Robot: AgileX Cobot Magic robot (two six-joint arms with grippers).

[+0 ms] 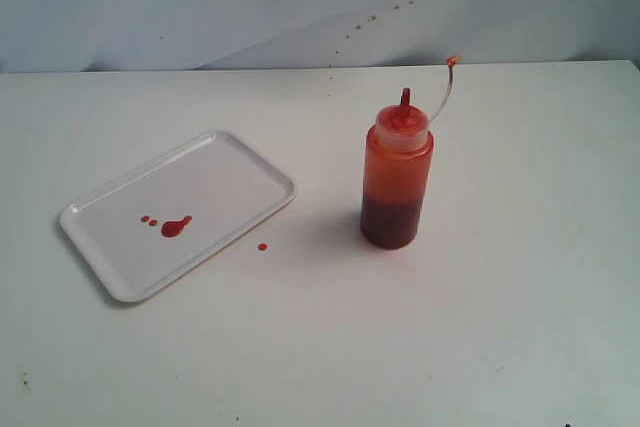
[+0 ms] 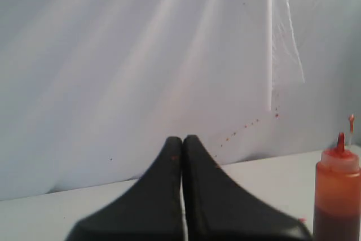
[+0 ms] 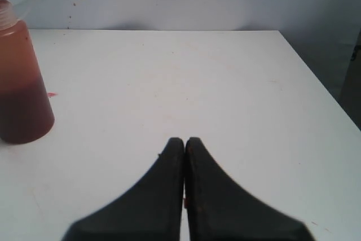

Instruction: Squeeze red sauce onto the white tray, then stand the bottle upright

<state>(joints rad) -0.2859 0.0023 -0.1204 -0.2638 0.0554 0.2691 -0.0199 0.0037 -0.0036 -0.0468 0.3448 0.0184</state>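
The orange-red squeeze bottle stands upright on the white table, right of centre, its tethered tip curving up to the right. It also shows in the left wrist view as the bottle and in the right wrist view as the bottle. The white tray lies to its left with a blob of red sauce and two small drops beside it. One more drop sits on the table just off the tray's rim. My left gripper and right gripper are both shut, empty, away from the bottle, and unseen from the exterior camera.
A white cloth backdrop hangs behind the table, flecked with small red spots. The table's right edge shows in the right wrist view, with a dark drop beyond it.
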